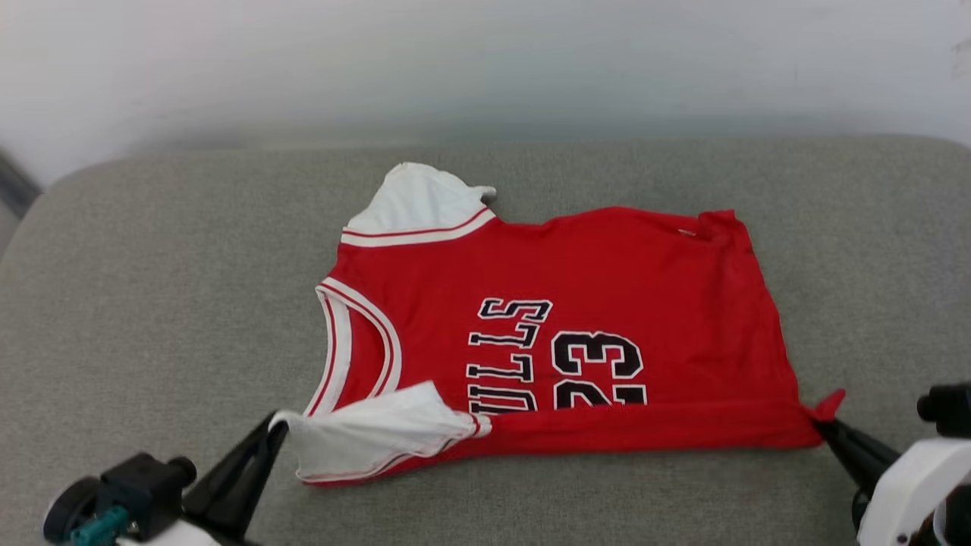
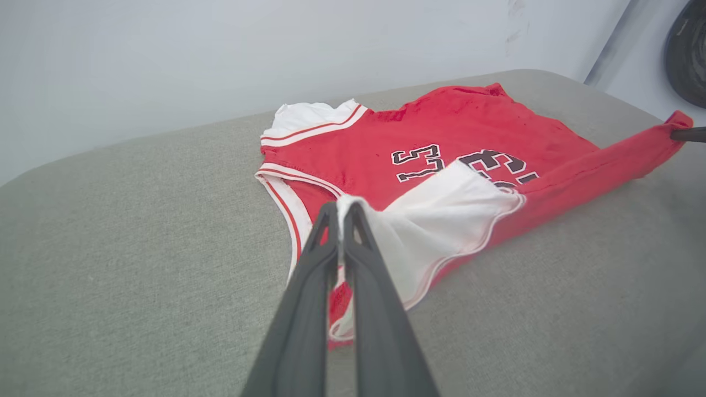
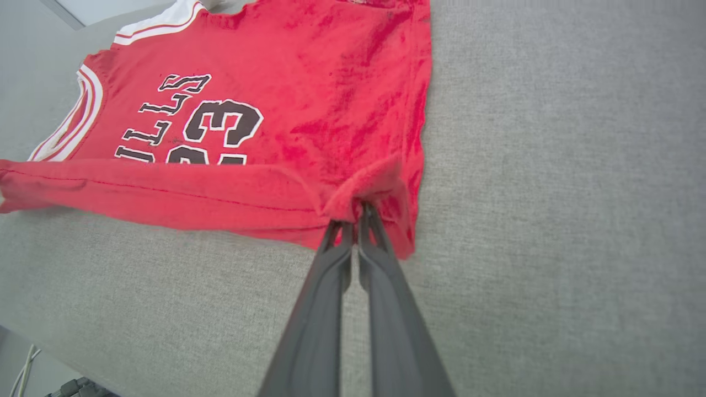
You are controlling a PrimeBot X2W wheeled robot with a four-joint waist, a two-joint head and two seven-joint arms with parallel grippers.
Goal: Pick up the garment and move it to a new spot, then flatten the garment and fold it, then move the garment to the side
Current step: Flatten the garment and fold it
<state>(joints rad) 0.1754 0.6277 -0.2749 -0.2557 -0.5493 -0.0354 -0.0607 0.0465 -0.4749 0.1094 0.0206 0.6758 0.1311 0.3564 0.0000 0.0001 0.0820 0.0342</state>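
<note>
The garment (image 1: pixel 576 318) is a red jersey with white sleeves and black-and-white lettering, spread on the grey cushion (image 1: pixel 152 318). Its near edge is lifted and folded over the print. My left gripper (image 1: pixel 279 426) is shut on the near white sleeve (image 2: pixel 441 220), seen in the left wrist view with the gripper (image 2: pixel 341 208) pinching cloth. My right gripper (image 1: pixel 823 425) is shut on the garment's near hem corner; the right wrist view shows the gripper (image 3: pixel 356 212) clamped on bunched red fabric (image 3: pixel 364 187).
The grey cushion (image 3: pixel 551 220) spreads wide on all sides of the garment. A pale wall (image 1: pixel 485 68) rises behind the cushion's far edge. The cushion's front edge drops off at the lower left of the right wrist view.
</note>
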